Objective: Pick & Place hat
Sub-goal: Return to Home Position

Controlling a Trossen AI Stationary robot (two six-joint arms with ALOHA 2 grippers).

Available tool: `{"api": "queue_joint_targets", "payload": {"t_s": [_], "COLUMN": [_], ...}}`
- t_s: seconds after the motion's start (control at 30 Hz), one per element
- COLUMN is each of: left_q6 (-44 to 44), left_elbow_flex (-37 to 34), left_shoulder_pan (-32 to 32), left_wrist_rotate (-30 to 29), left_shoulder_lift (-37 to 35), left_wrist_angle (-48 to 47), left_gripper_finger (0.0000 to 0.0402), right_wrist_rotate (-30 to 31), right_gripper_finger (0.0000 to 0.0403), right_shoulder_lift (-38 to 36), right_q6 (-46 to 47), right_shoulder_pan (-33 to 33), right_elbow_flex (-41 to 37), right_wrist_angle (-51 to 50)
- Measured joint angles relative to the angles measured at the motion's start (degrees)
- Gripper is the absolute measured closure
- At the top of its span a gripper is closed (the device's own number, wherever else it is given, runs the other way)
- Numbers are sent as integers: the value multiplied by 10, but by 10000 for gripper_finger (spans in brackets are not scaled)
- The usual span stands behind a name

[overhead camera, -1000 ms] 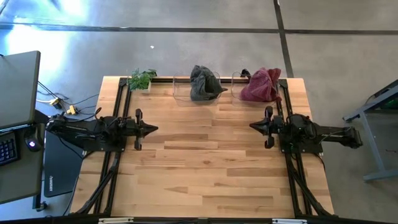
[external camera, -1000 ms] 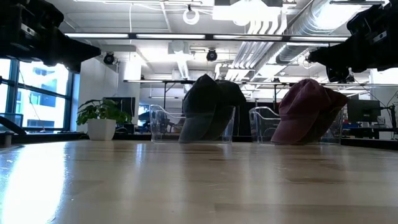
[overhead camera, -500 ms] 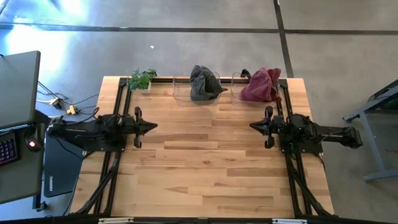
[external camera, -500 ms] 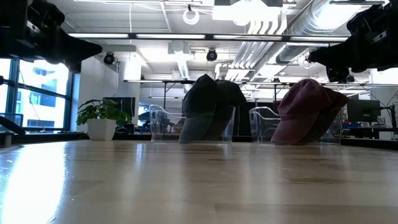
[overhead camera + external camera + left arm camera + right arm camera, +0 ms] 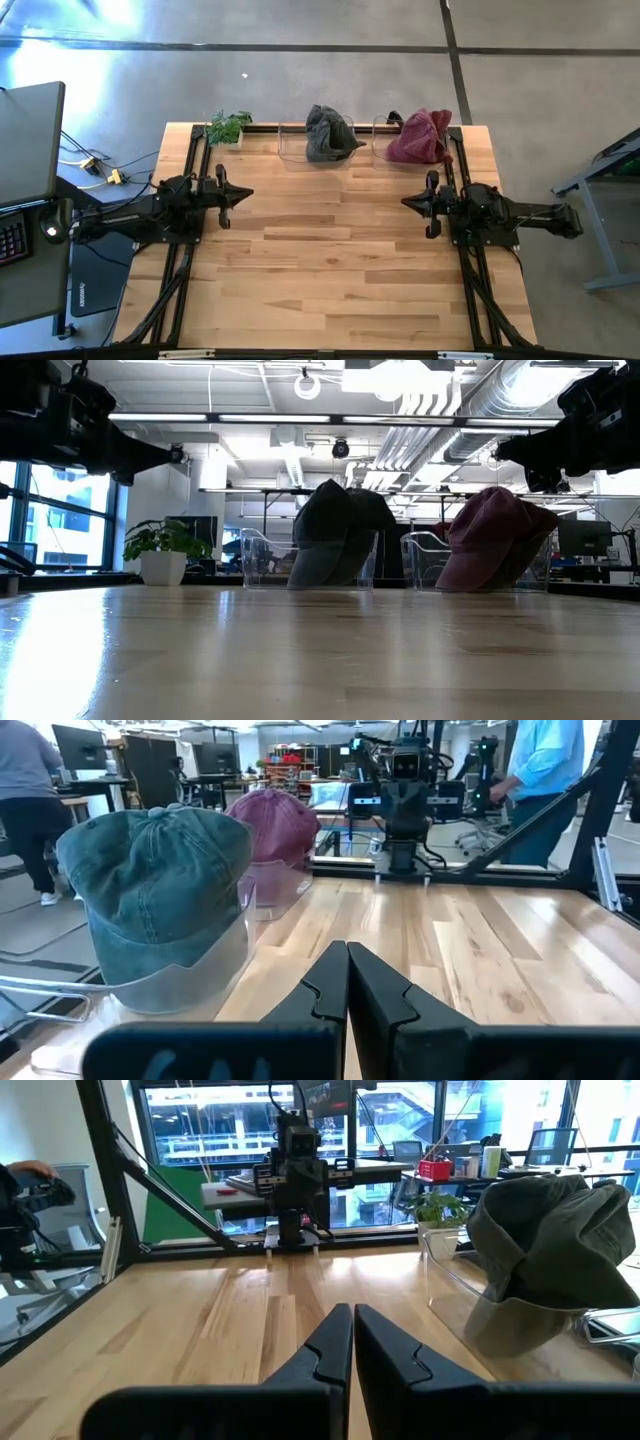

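With the dark hat and red hat in bins at the worktop's back edge, the left gripper and right gripper hang closed, empty, near its sides.

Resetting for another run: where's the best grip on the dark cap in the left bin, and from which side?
Pinch the crown of the dark cap, coming straight down from above. It bulges over the rim of the left transparent bin, whose clear walls surround the cap's lower part, so a sideways approach would probably hit plastic.
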Motion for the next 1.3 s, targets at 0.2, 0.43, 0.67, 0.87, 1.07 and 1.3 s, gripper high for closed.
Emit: {"api": "queue_joint_targets", "payload": {"t_s": [0.2,0.43,0.67,0.87,1.07,1.3], "left_q6": [3,8,5,2,2,2], "left_elbow_flex": [0,0,0,3,4,4], "left_shoulder_pan": [-15,-96,-155,-154,-154,-154], "left_wrist_rotate": [-1,-2,-2,-4,-4,-4], "left_shoulder_lift": [0,0,0,2,6,6], "left_wrist_angle": [0,0,0,-6,-7,-6], "left_gripper_finger": [401,401,401,401,401,401], "right_wrist_rotate": [0,0,0,0,0,0], "right_gripper_finger": [391,391,391,391,391,391], "right_shoulder_lift": [0,0,0,0,0,0], "right_q6": [0,0,0,0,0,0], "right_shoulder_pan": [0,0,0,0,0,0], "right_elbow_flex": [0,0,0,0,0,0], "right_wrist_angle": [0,0,0,0,0,0]}}
